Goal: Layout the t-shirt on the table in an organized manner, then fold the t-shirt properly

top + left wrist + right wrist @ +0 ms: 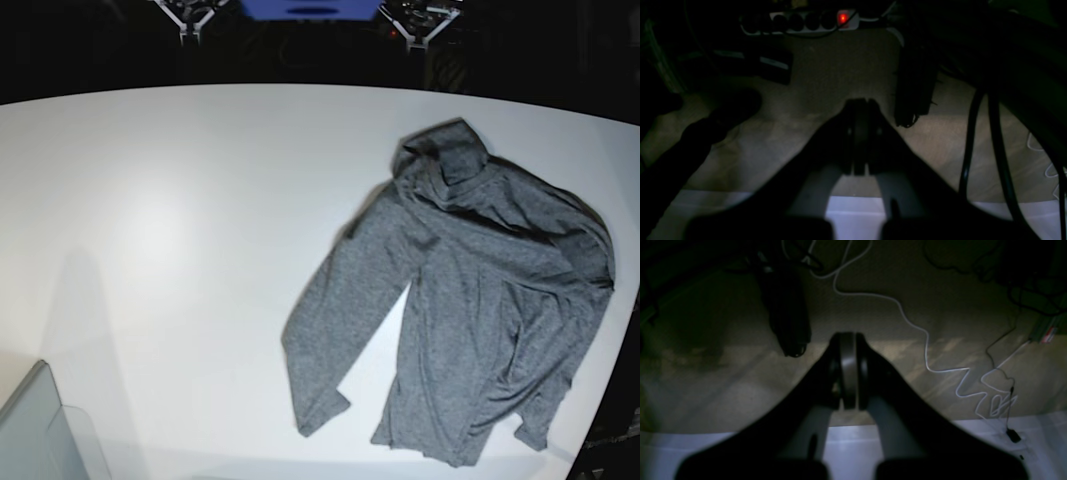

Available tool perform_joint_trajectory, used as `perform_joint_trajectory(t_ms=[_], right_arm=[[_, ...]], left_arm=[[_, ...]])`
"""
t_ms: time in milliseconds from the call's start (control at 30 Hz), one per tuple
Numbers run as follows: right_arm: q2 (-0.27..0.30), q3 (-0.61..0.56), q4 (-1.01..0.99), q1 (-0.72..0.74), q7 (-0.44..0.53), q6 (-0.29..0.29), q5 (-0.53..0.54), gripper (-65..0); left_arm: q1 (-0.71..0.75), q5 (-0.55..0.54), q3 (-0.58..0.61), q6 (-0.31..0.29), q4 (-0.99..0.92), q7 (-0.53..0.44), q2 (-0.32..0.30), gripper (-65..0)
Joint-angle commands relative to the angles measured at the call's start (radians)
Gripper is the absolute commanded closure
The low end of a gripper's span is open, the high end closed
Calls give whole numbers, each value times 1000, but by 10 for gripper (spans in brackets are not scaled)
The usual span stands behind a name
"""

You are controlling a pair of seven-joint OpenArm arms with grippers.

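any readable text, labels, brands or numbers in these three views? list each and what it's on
None readable in any view.
t-shirt: plain grey knit, no print or tag showing.
table: bare white, no markings.
power strip: only a lit red switch, no legible lettering.
Red-and-white patch at the right wrist view's edge: too small and dark to read.

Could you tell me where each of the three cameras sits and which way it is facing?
Left wrist: behind the shut left claw, looking past the table edge at a dim floor and a power strip.
Right wrist: behind the shut right claw, facing floor and a white cable.
Base: high up, looking down on the shirt; both claws sit at the far edge.
Both wrist views share the table edge.
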Motion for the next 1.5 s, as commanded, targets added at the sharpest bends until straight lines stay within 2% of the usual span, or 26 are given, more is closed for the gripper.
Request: perform_joint_trajectory(t_ms=[0, 667, 967, 1133, 1333, 1467], right_arm=[[3, -1, 4, -7, 2, 7, 2, 0], [-14, 1, 9, -51, 4, 7, 2, 0], [-17, 1, 14, -107, 7, 9, 2, 0], [-17, 1, 169, -217, 44, 9, 2, 0], [-14, 1, 405, -349, 39, 9, 2, 0], [-12, 1, 475, -392, 37, 9, 2, 0]], left_arm=[[3, -1, -1, 5, 5, -2, 1, -1], [63, -1, -1, 1, 16, -9, -10, -1], [232, -1, -1, -1, 263, 1, -23, -1], [279, -1, -1, -1, 293, 1, -36, -1], [307, -3, -1, -1, 310, -4, -46, -1], [364, -3, -1, -1, 390, 1, -46, -1]])
